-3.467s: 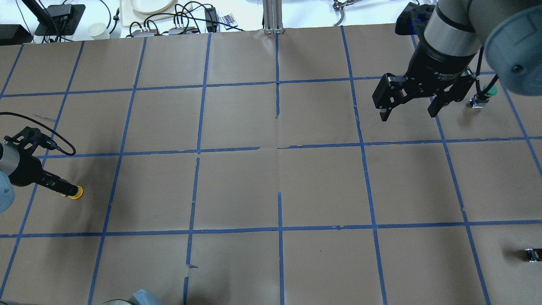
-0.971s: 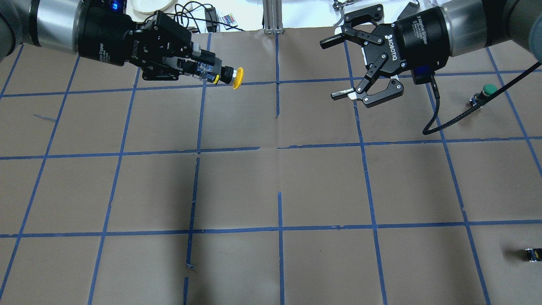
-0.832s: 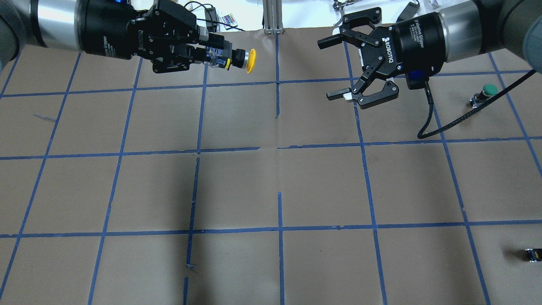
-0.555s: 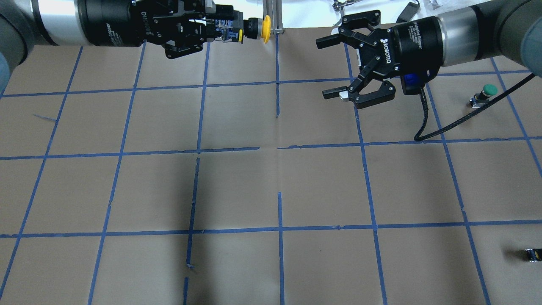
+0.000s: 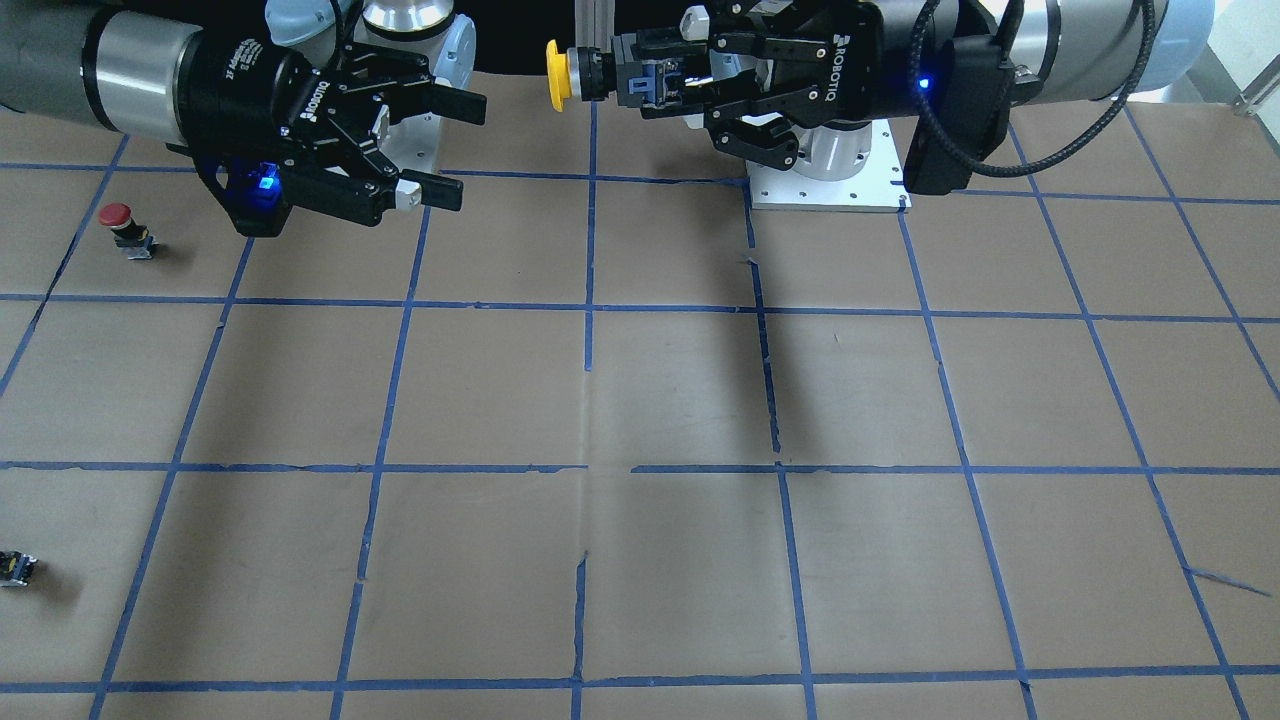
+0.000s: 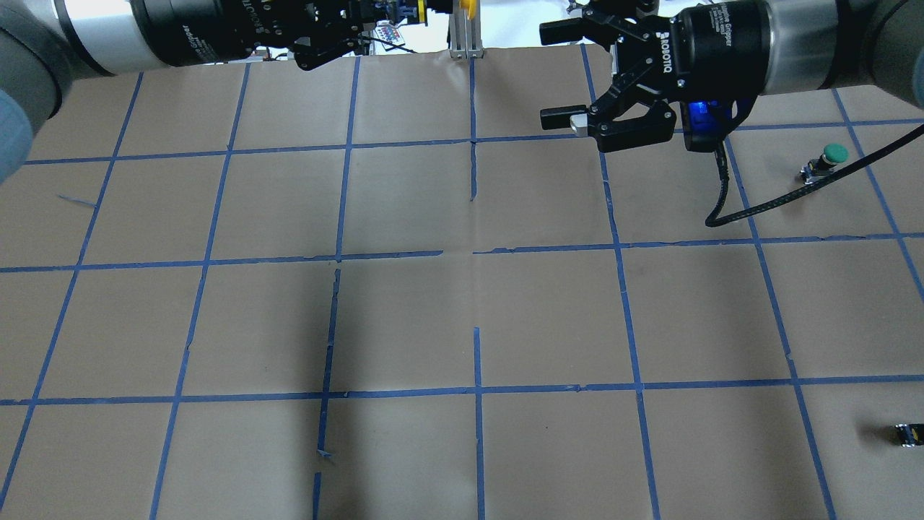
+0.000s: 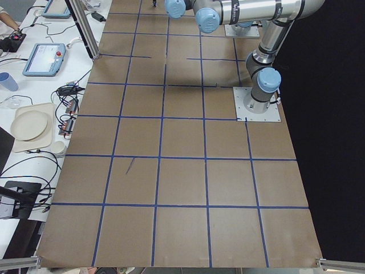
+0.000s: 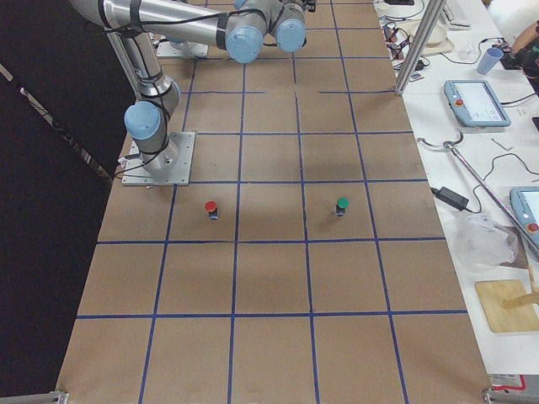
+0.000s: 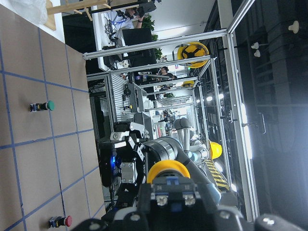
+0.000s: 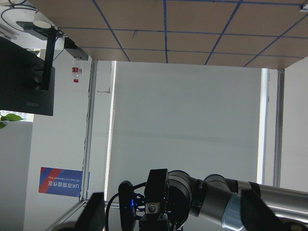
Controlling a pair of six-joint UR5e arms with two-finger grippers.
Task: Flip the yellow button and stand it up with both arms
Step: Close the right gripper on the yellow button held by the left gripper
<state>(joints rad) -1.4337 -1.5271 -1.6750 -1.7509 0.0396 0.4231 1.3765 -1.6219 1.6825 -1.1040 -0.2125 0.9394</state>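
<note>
Push-button [image 5: 598, 76], round yellow mushroom cap on a black-and-blue blocky body, hangs sideways above the brown taped table [image 5: 680, 400], cap toward the black right gripper [image 5: 455, 150], its 2 fingers gaping apart. The black left gripper [image 5: 648, 78], lettered ROBOTIQ, clamps the body.

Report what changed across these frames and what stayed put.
The left gripper, shut on the yellow button, lifted it off the table's left side and carried it up toward the centre, with the cap facing the right gripper. That gripper swung from pointing down to pointing sideways and stayed open. The green-capped button and the small dark part stayed put.
</note>
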